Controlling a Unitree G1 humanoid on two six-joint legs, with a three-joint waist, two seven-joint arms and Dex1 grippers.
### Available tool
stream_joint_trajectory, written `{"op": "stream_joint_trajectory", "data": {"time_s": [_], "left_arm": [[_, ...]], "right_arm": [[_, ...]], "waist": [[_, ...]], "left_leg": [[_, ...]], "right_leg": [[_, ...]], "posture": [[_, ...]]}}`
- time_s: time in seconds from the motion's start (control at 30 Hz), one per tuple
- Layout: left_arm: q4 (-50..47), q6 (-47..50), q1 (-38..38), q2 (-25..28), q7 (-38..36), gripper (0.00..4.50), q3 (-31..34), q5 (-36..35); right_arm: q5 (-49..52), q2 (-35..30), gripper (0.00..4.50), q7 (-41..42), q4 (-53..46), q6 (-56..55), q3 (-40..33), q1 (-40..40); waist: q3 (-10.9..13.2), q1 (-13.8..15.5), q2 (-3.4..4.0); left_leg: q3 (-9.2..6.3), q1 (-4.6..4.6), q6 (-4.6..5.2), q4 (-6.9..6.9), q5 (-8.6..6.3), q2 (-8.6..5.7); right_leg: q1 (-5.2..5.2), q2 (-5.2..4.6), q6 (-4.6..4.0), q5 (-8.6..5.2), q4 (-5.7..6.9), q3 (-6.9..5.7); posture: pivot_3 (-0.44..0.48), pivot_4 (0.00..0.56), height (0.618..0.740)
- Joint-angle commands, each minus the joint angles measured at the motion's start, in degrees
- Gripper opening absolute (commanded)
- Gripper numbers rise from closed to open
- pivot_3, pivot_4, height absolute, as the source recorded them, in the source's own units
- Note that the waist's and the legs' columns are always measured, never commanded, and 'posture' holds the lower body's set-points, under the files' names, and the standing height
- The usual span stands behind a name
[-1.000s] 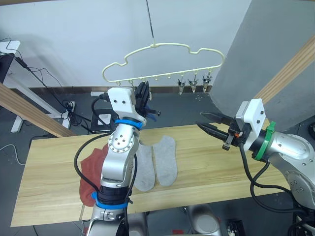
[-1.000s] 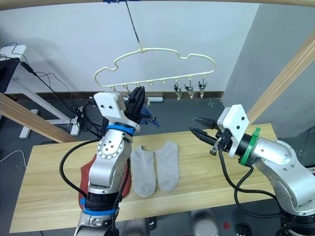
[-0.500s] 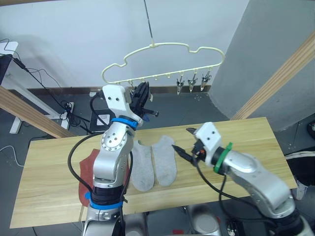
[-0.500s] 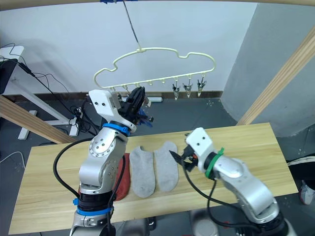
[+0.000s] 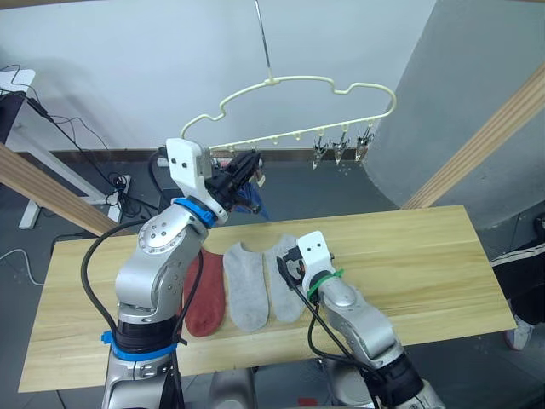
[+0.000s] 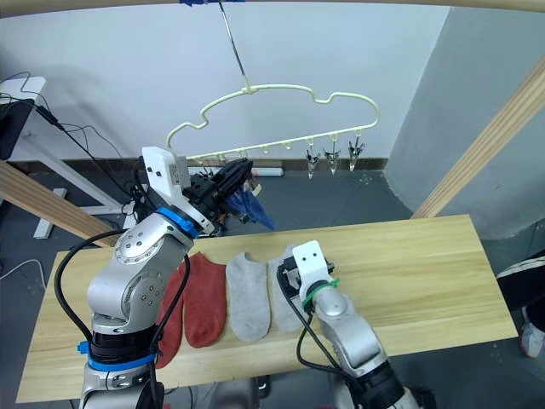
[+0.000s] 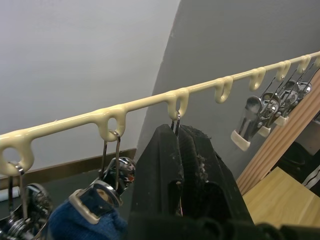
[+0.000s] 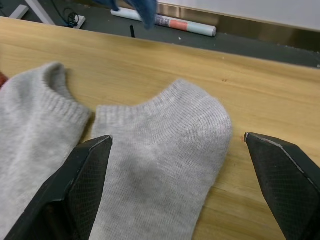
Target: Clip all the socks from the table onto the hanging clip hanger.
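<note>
A cream clip hanger (image 5: 298, 85) hangs over the table (image 5: 409, 247). One blue sock (image 5: 253, 201) dangles from a clip near its left end; the same blue sock (image 7: 75, 222) shows in the left wrist view. My left gripper (image 5: 248, 165) is raised at the hanger's bar, its fingers (image 7: 180, 150) shut, with their tips by a clip's wire loop. Two rust-red socks (image 6: 207, 298) and two light grey socks (image 6: 249, 295) lie flat side by side. My right gripper (image 8: 177, 137) hovers low, open wide over the right-hand grey sock (image 8: 165, 145).
Three bare metal clips (image 5: 341, 149) hang at the hanger's right end. Slanted wooden poles (image 5: 485, 136) rise on both sides of the table. Cables and a white frame (image 5: 25, 128) lie on the floor behind.
My right arm swung from high on the right down to the grey socks, and its gripper opened wide. My left arm shifted left, uncovering the red socks.
</note>
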Motion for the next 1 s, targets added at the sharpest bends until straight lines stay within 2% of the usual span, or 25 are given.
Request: {"op": "stream_joint_trajectory", "data": {"time_s": [0.03,0.1,0.2,0.43,0.57,0.83,1.0], "left_arm": [[-2.32,0.07,0.24,0.66,-0.19,0.00,0.25,-0.71],[-2.29,-0.01,0.42,0.92,-0.26,0.00,0.33,-0.70],[-2.23,0.01,0.57,1.37,-0.38,0.00,0.42,-0.80],[-1.74,0.63,0.90,1.97,-1.19,0.00,0.72,-1.62],[-1.08,1.68,0.37,2.88,-2.56,0.00,1.55,-3.95],[-0.20,9.61,-2.75,4.62,-3.00,0.00,5.74,-12.68],[-1.00,14.14,-3.01,4.88,-2.15,0.00,7.26,-17.46]], "right_arm": [[-0.21,2.24,4.44,0.64,3.30,-4.32,-1.05,-1.02],[-0.69,2.32,4.44,1.15,5.37,-5.67,-1.11,-1.55],[-1.17,2.36,3.93,1.97,8.65,-8.55,-1.62,-2.88],[-1.41,1.68,1.47,4.53,13.57,-13.11,-2.80,-5.38],[-2.43,-0.43,0.08,7.76,9.20,-13.25,-2.12,-5.47],[-3.87,-10.31,0.04,20.12,-10.77,-14.81,2.24,-5.28],[-3.96,-11.91,0.04,23.35,-12.66,-17.59,1.74,-7.47]], "waist": [[0.00,0.01,0.00],[0.00,0.01,0.00],[0.00,0.02,0.00],[0.00,0.01,0.00],[0.00,0.02,0.00],[0.01,-0.06,0.02],[0.01,-0.14,0.02]], "left_leg": [[0.00,0.00,0.00,0.00,0.00,0.00],[-0.01,0.00,0.00,-0.01,0.00,0.00],[0.00,0.01,0.00,-0.01,0.00,-0.01],[0.00,0.02,0.00,-0.01,0.00,-0.02],[0.00,0.01,0.00,-0.01,0.00,-0.01],[-0.01,0.02,0.00,-0.01,0.00,-0.05],[-0.02,0.02,0.00,-0.01,0.00,-0.04]], "right_leg": [[0.00,0.00,0.00,0.00,0.00,0.00],[0.00,0.00,0.00,0.00,0.00,-0.01],[0.00,0.00,-0.01,0.00,0.01,0.00],[0.00,0.01,-0.01,0.01,0.03,0.00],[0.00,0.01,-0.01,0.01,0.03,-0.01],[0.00,0.04,0.01,0.00,0.03,-0.03],[0.00,0.06,0.00,0.00,0.04,-0.03]], "posture": [[-0.244,0.341,0.740],[-0.238,0.334,0.740],[-0.238,0.334,0.740],[-0.242,0.341,0.740],[-0.252,0.346,0.740],[-0.261,0.355,0.740],[-0.262,0.353,0.740]]}}
